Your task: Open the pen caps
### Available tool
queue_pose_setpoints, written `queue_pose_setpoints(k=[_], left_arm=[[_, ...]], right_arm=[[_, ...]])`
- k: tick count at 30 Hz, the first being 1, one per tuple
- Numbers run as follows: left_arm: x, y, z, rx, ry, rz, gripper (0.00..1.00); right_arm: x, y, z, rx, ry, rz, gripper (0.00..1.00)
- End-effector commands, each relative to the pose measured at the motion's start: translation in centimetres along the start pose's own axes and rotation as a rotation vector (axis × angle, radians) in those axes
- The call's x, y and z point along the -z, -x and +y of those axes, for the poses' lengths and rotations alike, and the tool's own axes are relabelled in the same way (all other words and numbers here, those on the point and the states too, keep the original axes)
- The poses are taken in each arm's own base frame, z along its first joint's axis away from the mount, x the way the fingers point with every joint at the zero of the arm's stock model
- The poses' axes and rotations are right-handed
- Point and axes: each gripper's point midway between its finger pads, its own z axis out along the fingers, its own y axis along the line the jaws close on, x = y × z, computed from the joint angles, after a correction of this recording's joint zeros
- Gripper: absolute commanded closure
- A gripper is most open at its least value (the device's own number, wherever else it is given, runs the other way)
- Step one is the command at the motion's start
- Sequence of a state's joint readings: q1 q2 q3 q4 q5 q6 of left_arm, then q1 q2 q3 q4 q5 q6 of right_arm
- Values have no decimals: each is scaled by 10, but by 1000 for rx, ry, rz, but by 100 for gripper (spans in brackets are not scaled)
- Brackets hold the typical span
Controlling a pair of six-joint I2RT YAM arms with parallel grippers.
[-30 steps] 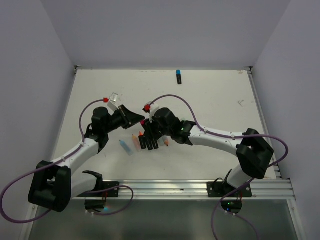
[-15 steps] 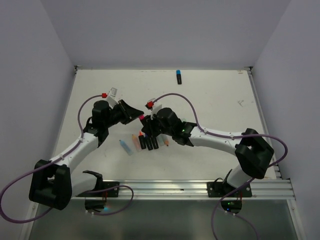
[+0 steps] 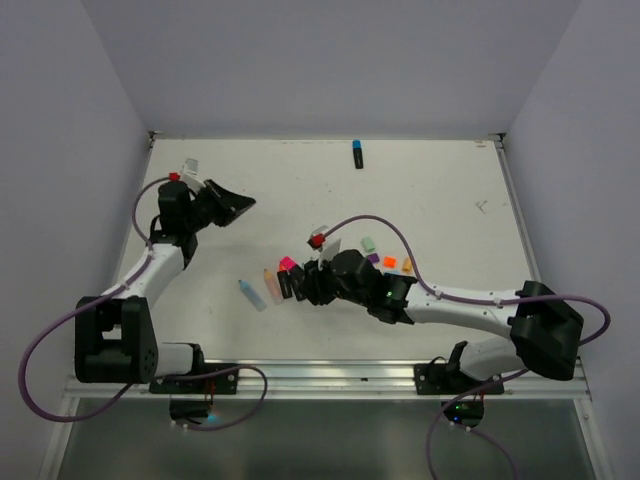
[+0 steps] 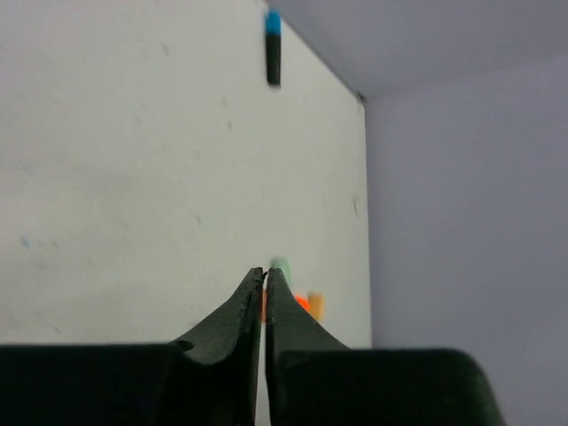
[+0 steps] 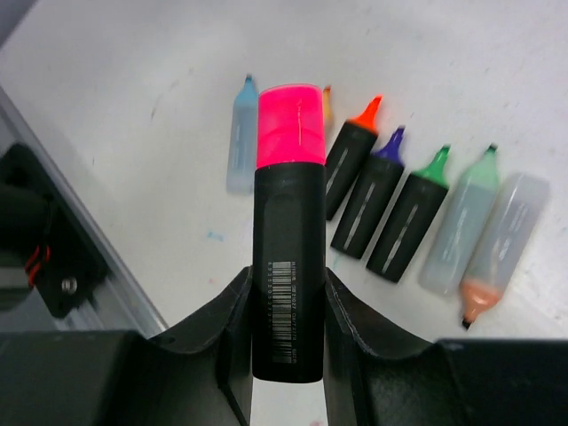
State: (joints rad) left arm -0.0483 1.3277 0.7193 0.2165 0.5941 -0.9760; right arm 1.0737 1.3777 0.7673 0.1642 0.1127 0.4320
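My right gripper (image 5: 287, 277) is shut on a black highlighter (image 5: 287, 266) with its pink cap (image 5: 288, 124) still on, held over the table; it also shows in the top view (image 3: 298, 280), with the pink cap (image 3: 287, 264) at its tip. My left gripper (image 4: 264, 273) is shut and empty, far off at the back left in the top view (image 3: 235, 207). Loose green (image 3: 367, 243), purple (image 3: 373, 258) and orange (image 3: 390, 263) caps lie behind the right arm. A black pen with a blue cap (image 3: 357, 153) lies at the far edge, also in the left wrist view (image 4: 272, 44).
Below the held pen lie several uncapped pens in a row: a pale blue one (image 5: 240, 133), black ones with orange (image 5: 351, 160), purple (image 5: 373, 195) and green (image 5: 408, 217) tips, and two translucent pale ones (image 5: 461, 226). The metal rail (image 3: 330, 378) runs along the near edge.
My left arm has swung away from the pink-capped pen to the back left. My right arm has moved nearer with the pen, uncovering the loose caps behind it.
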Motion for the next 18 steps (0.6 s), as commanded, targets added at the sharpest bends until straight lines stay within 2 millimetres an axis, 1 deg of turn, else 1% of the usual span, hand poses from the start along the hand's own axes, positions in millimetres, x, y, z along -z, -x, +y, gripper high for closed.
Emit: queue_pose_setpoints(k=[1,2,4,5,6,7,8,9,10,11,12,13,16,17,18], left_arm=[[17,92,-26,-121,-25,-348,100],[19,91,-29,-121,-39,-351,100],[23,82,-39,-134,-97,-326,100],[23,76,-41,-140,-114,-299,100],[22,63,-45,-147,-150,-230,94],[21,52,-41,-139,-159,-186,73],[22,43,-44,-147,-189,-158,63],[23,29,-47,-152,-223,-111,54],[23,10,-49,-163,-244,-69,42],[23,-1,-50,-172,-250,-42,39],[22,-16,-53,-190,-256,-4,36],[25,-28,-50,-188,-252,18,32],[29,-65,-54,-166,-279,95,29],[30,-67,-52,-164,-275,94,28],[32,-74,-57,-153,-284,107,28]], right_arm=[[14,-38,1,14,10,140,100],[14,-37,2,15,14,137,100],[13,-33,3,18,12,126,100],[14,-25,5,18,13,108,100],[14,-20,5,23,11,96,100],[15,-18,5,31,6,99,100],[15,-8,8,49,11,83,100],[15,-4,8,57,5,75,100],[15,2,9,62,4,62,100],[15,11,10,73,5,43,100],[15,10,6,79,-12,54,100],[16,14,6,84,-17,50,100],[18,38,3,98,-24,0,100],[19,43,2,97,-25,-12,100],[19,47,-1,95,-28,-17,100]])
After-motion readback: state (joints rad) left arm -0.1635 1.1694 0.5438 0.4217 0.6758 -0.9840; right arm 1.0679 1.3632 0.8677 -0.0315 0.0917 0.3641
